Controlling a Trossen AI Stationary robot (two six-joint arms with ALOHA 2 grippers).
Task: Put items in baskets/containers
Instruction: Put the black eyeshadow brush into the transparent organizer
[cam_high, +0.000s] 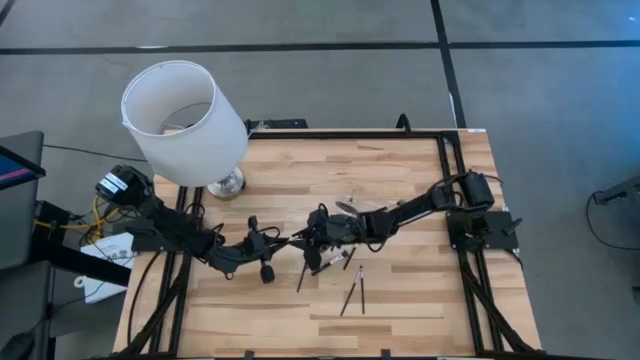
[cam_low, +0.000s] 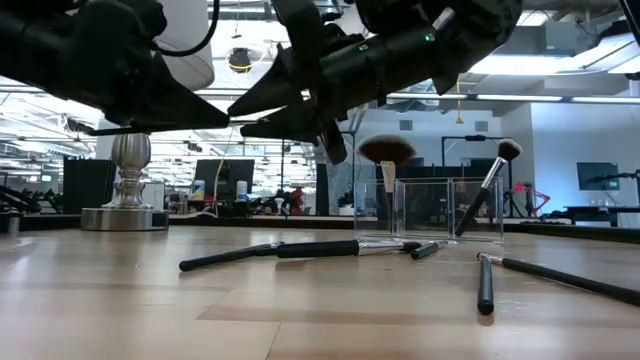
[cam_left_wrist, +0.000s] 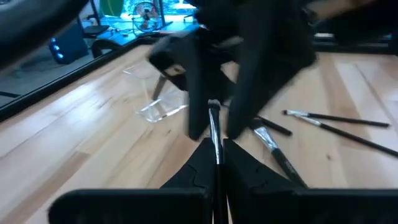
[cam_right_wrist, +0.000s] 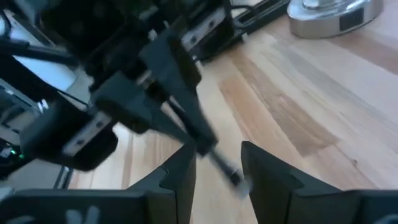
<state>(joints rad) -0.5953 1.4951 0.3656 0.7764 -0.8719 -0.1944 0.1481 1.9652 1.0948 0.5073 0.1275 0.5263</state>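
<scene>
My left gripper (cam_high: 292, 241) (cam_left_wrist: 216, 152) is shut on a thin makeup brush (cam_left_wrist: 213, 121), held above the table's middle. My right gripper (cam_high: 312, 237) (cam_right_wrist: 217, 168) faces it, open, its fingers standing on either side of the brush's free end (cam_right_wrist: 233, 177) without clearly touching it. The clear tray (cam_low: 430, 210) (cam_left_wrist: 155, 109) stands on the table behind them. A fluffy brush (cam_low: 385, 150) and a second brush (cam_low: 498, 160) lean upright in it. Several brushes lie flat on the wood (cam_low: 300, 250) (cam_low: 485, 285) (cam_high: 352, 292). My left gripper pinches the brush between its two fingers, and the brush runs along the fingers, sticking out past their tips (cam_left_wrist: 213, 115). The fingers come level from the table's left. The brush is lifted clear of the table and points at my right gripper.
A white lampshade (cam_high: 185, 120) on a silver lamp base (cam_high: 225, 183) (cam_low: 125, 200) stands at the table's far left. A black frame (cam_high: 450, 170) runs along the table's edges. Bare wood lies toward the near edge (cam_high: 250, 320).
</scene>
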